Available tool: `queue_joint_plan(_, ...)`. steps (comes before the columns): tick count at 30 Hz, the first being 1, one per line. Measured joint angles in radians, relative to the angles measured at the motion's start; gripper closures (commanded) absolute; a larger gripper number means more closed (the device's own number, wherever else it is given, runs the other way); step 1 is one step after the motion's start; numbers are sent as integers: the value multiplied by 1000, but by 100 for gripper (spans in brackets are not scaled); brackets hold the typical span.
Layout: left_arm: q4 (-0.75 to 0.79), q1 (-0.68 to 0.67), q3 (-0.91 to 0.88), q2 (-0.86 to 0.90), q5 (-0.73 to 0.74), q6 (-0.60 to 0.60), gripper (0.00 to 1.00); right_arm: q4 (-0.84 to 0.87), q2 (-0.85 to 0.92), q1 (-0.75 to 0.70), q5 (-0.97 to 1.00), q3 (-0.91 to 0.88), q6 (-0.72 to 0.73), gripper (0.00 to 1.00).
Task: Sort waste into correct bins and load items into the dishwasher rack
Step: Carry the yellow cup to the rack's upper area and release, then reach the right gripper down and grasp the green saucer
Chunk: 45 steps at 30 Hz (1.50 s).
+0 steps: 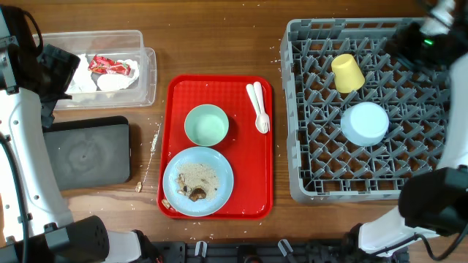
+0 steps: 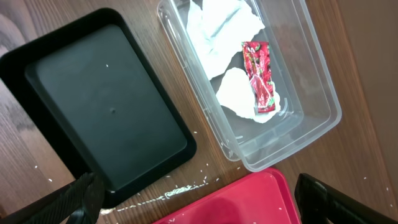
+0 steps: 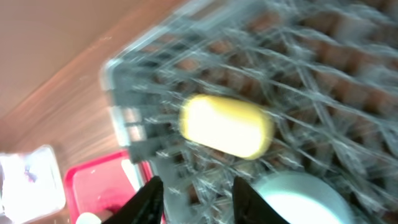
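- The right gripper (image 3: 199, 198) shows its two fingers partly apart at the bottom edge of its blurred wrist view. Nothing is between them, and it hangs above the dishwasher rack (image 1: 307, 172).
- Just above those fingers in that view, the yellow-green cup (image 1: 348, 72) lies on its side on the pegs in the rack's upper middle. The light blue bowl (image 1: 365, 123) rests on the pegs just below it.
- The left gripper (image 2: 199, 190) has its jaws spread wide and empty, near the black tray (image 2: 106, 106) and the clear tub.
- The clear tub (image 2: 323, 102), at the upper left of the overhead frame, holds the white napkins (image 2: 217, 31) and the red-and-white wrapper (image 2: 259, 78).
- The red tray carries three things:
  - the pale green bowl (image 1: 206, 125) at its centre;
  - the white spoons (image 1: 259, 107) at its upper right;
  - the large light blue plate (image 1: 212, 164) at its lower left, with brown scraps (image 1: 194, 191) on it.
- Crumbs (image 1: 154, 139) lie on the table between the black tray and the red tray.
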Motion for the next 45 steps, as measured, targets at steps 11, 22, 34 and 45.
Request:
queue_joint_plan(11, -1, 0, 0, 0, 0, 0, 0, 122, 299, 267, 354, -1, 85, 96)
queue_joint_plan(22, 0, 0, 0, 0, 0, 0, 0, -72, 122, 185, 421, 13, 132, 94)
queue_joint_plan(34, 0, 0, 0, 0, 0, 0, 0, -3, -31, 824, 21, 13, -63, 21)
queue_joint_plan(45, 1, 0, 0, 0, 0, 0, 0, 151, 209, 1109, 71, 13, 72, 21)
